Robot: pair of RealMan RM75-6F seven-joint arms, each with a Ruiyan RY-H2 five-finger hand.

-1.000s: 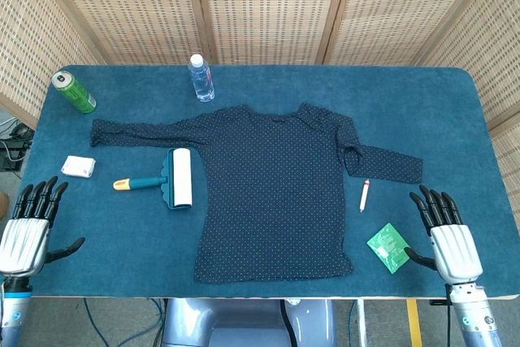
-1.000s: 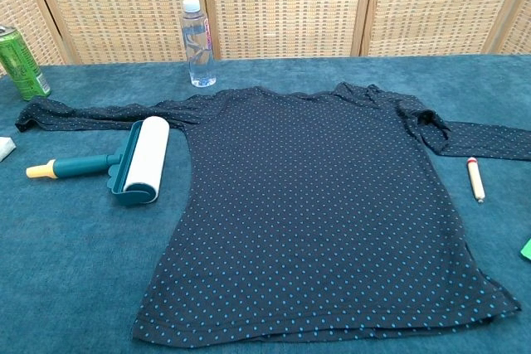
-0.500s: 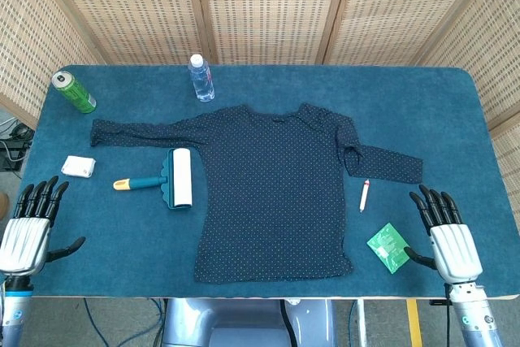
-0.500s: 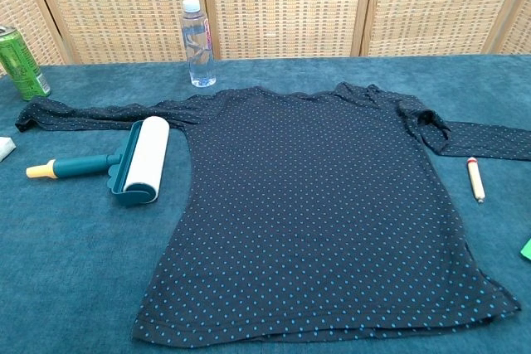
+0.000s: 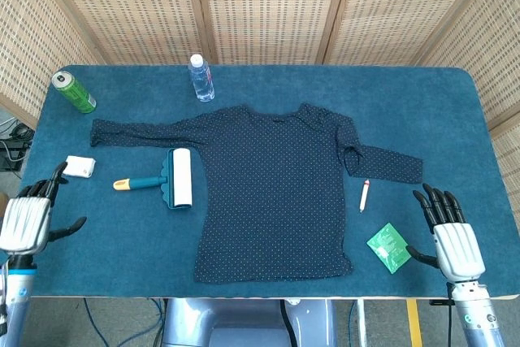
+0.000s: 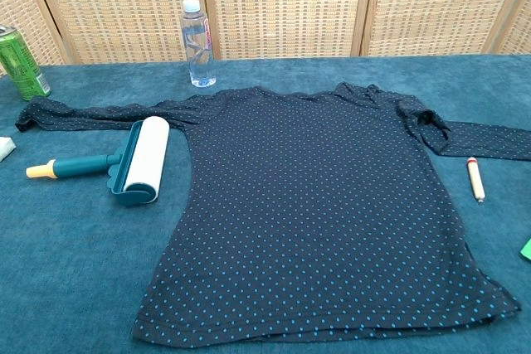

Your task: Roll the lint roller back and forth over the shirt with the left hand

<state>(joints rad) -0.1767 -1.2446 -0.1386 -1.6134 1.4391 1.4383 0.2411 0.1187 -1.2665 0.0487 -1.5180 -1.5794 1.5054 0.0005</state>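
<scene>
Teal plastic lint roller with white drum (image 5: 169, 180) lies on desk at shirt's 9 o'clock, touching navy dotted shirt (image 5: 276, 193). Light, rigid; grab teal handle. My left hand (image 5: 26, 221): fingers partly curled, empty; right hand (image 5: 455, 243): fingers spread, empty.

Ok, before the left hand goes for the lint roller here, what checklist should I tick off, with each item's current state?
1. Left hand free, holding nothing: ok.
2. Lint roller handle unobstructed, pointing toward the left hand's side: ok.
3. Roller lies on the table beside the shirt, not yet on it: ok.
4. Shirt spread flat: mostly ok; one sleeve is folded.
5. Right hand off the shirt: ok.
6. Roller sheet sticky: cannot tell.
</scene>
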